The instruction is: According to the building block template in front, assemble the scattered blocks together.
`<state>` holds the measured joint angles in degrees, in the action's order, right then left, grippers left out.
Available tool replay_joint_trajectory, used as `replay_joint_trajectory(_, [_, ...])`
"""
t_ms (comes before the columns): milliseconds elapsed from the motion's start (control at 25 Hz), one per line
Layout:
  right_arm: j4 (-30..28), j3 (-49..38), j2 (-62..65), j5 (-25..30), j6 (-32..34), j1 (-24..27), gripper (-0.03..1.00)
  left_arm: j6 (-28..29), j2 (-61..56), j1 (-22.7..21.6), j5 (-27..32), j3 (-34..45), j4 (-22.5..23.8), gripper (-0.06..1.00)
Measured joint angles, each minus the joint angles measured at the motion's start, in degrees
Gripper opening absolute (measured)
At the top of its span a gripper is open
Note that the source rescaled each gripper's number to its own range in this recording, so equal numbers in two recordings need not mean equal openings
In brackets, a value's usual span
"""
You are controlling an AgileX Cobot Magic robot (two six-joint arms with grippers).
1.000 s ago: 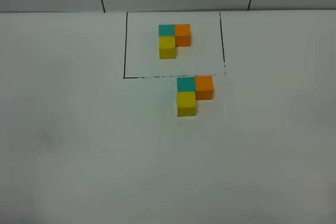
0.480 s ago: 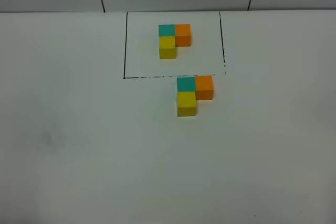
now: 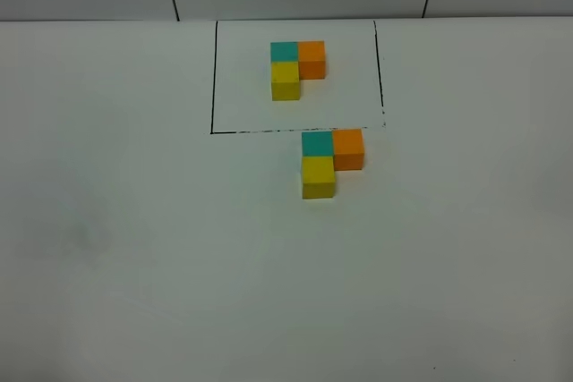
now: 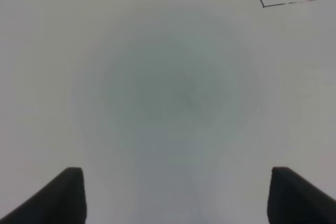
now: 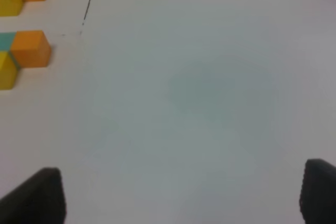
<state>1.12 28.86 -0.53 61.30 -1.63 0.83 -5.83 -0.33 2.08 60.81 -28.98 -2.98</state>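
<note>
A: From the high camera, what is seen?

B: The template (image 3: 297,67) inside the black frame (image 3: 213,78); just below it the loose blocks (image 3: 329,160), joined in the same L. No arm is seen there.

A: And from the wrists?

B: The left gripper (image 4: 176,195) and right gripper (image 5: 181,195) are shown spread wide over bare table (image 5: 199,103), nothing held.

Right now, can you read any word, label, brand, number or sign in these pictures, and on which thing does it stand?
None: no readable text shows in any view.
The framed building block template has plain teal, orange and yellow faces.
The scattered blocks, joined in an L, are plain too.
The black frame line on the table is only a drawn rectangle, no writing.
</note>
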Motion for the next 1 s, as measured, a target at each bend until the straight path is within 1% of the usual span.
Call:
replay_joint_trajectory(120, [0.0, 0.0, 0.0, 0.0, 0.0, 0.0, 0.71, 0.0, 0.0, 0.0, 0.0, 0.0, 0.0, 0.62])
replay_joint_trajectory(280, [0.0, 0.0, 0.0, 0.0, 0.0, 0.0, 0.66, 0.0, 0.0, 0.0, 0.0, 0.0, 0.0, 0.62])
replay_joint_trajectory(1000, [0.0, 0.0, 0.0, 0.0, 0.0, 0.0, 0.65, 0.0, 0.0, 0.0, 0.0, 0.0, 0.0, 0.62])
